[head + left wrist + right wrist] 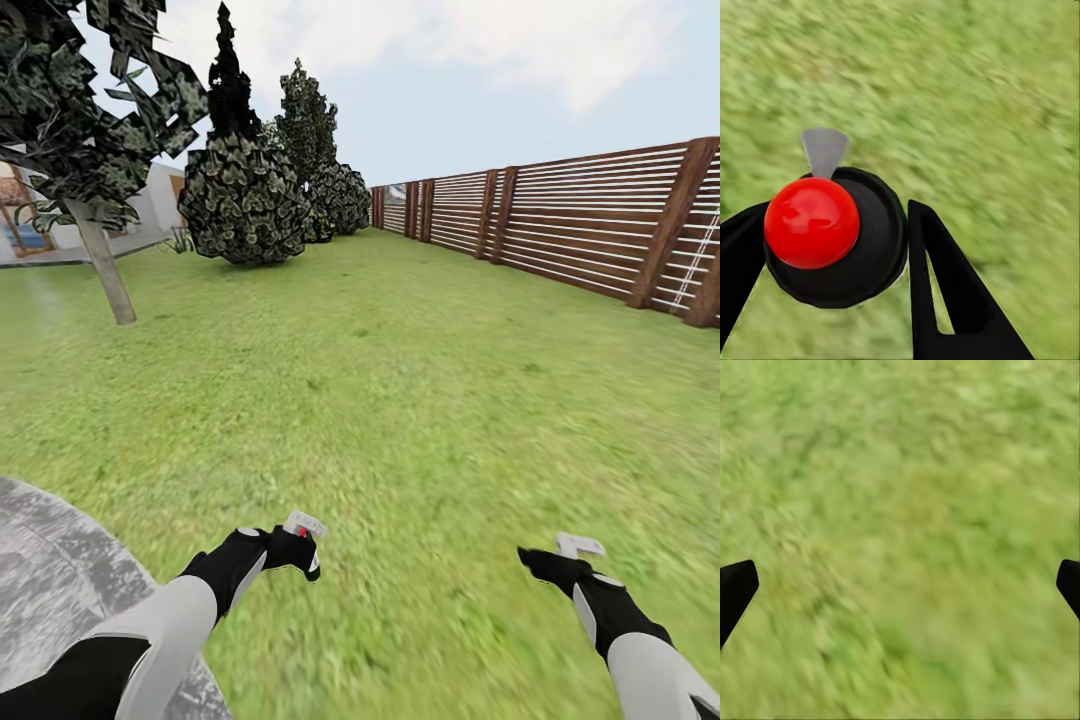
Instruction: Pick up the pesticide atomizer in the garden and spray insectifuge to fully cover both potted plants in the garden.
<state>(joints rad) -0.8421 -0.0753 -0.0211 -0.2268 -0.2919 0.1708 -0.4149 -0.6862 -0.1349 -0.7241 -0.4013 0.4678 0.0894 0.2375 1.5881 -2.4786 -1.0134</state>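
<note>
Green lawn (400,400) everywhere ahead, blurred in all three views. Both arms are low and forward, forearms white, wrists black.

Left end effector (300,545) is clenched on the pesticide atomizer (836,236): in the left wrist view the dark nozzle head with its red dot sits between the two black fingers (952,292), touching them on both sides, with a small grey tab sticking out past the head. In the head view only a bit of red and a pale grey top show at that end effector, held over grass just beside the edge of the grey paved patio (50,580).

Right end effector (565,560) is released: the right wrist view has its fingertips (735,589) far apart at the two edges of the frame, nothing but grass between them.

Surroundings: brown slatted wooden fence (580,225) runs along the right side into the distance. Dark round bush (245,205) with taller conifers behind it at centre-left, well apart from the arms. Tree with a leaning pale trunk (105,265) at left, a building behind it. Open grass between the arms and all of these.
</note>
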